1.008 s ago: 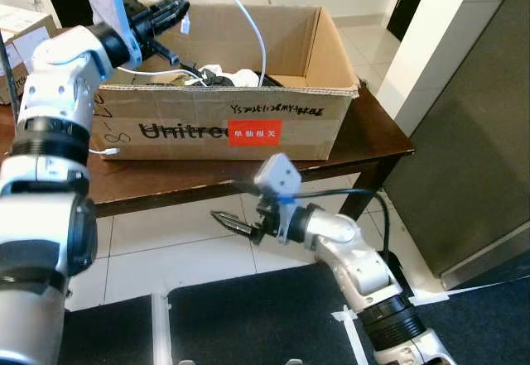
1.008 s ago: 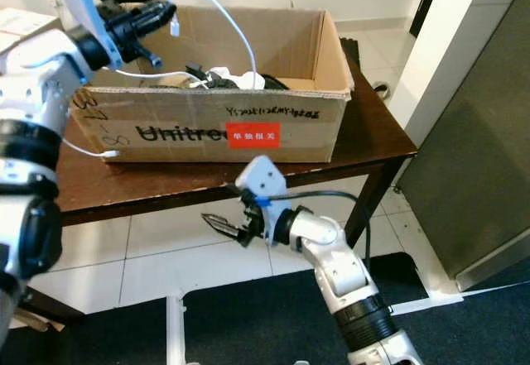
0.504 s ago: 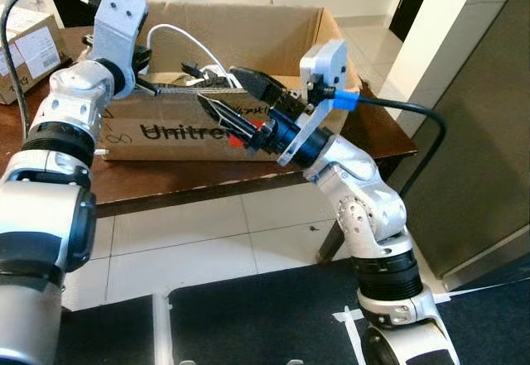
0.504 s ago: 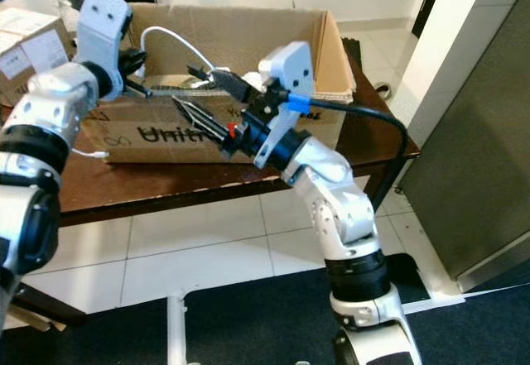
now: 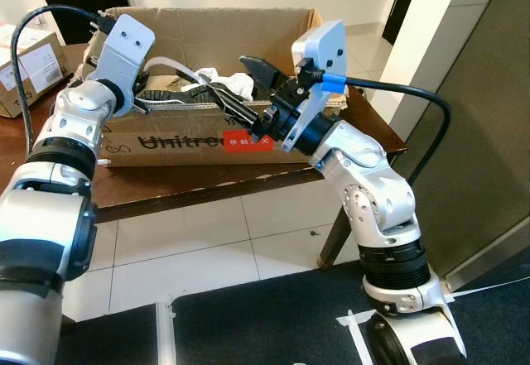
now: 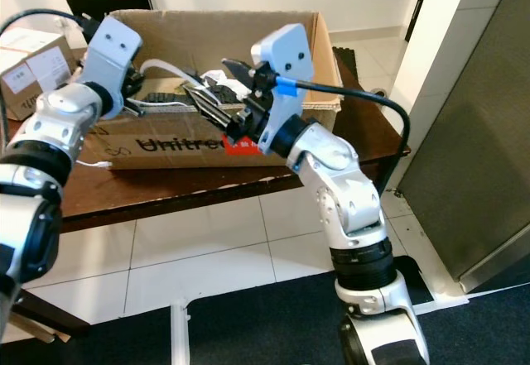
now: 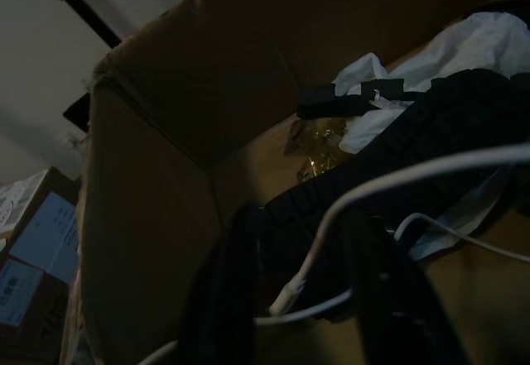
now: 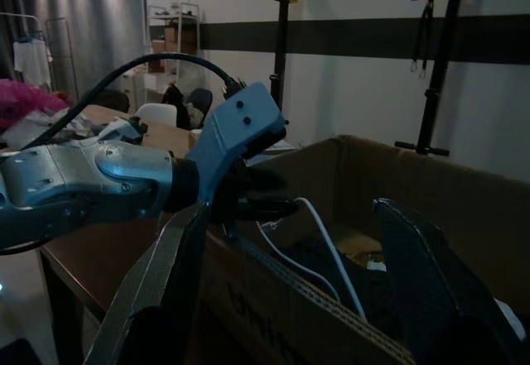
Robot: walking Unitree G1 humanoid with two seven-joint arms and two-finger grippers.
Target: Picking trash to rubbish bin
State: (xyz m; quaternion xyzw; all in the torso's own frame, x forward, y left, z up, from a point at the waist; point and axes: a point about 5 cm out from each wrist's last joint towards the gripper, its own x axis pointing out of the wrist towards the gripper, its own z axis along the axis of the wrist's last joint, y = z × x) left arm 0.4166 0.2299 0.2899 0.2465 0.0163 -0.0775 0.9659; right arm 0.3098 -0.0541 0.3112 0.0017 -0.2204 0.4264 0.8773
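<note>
Right gripper (image 5: 236,85) raised over cardboard box (image 5: 273,34), fingers spread, left gripper (image 5: 157,92) at the box's rim, fingers' state unclear

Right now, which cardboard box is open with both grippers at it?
The big Unitree box on the table; left gripper and right gripper reach its top. The small box sits sealed.

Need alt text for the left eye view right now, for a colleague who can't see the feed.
Both grippers reach over the front wall of an open cardboard box on a dark wooden table: the left gripper is at the rim by the white cable, above dark clutter, the right gripper hovers above the rim, fingers spread.
</note>
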